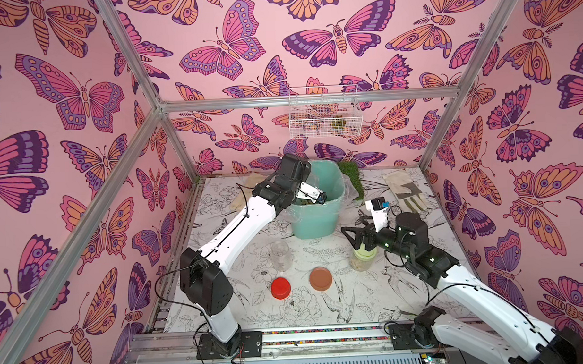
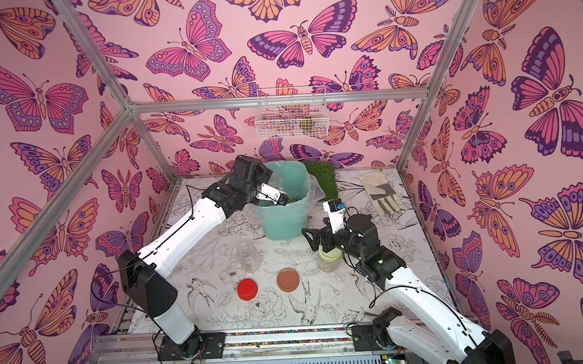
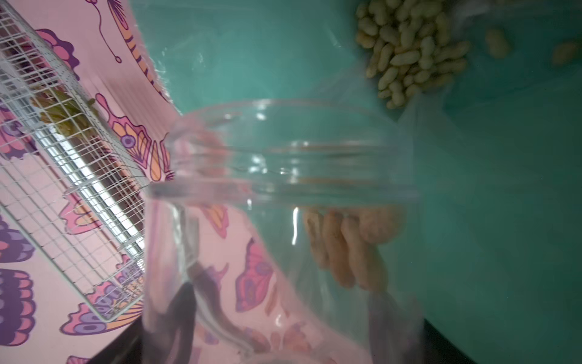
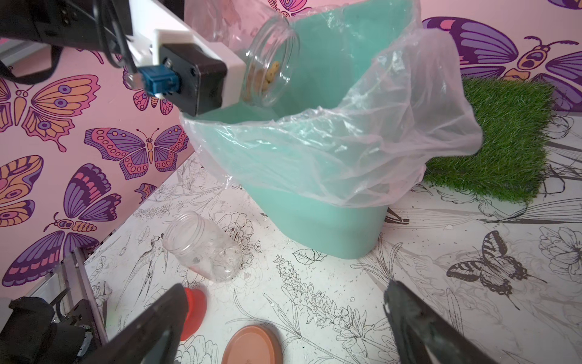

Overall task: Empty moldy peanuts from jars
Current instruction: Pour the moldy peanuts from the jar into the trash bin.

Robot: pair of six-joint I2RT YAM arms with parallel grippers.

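Left tool (image 1: 306, 189) grips jar (image 4: 271, 60) tilted over lined bin (image 4: 315, 227) so moldy peanuts (image 4: 267, 75) slide out; right tool (image 4: 285, 288) gapes empty.

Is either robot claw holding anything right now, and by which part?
The left gripper holds a clear jar by its body, behind the open mouth, tipped over the teal bin. The right gripper is open and empty.

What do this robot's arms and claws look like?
The left arm and right arm have white shells, chunky black joints and thin black cables. The right claw has two tapered black fingers; a white camera block with a blue plug sits behind it.
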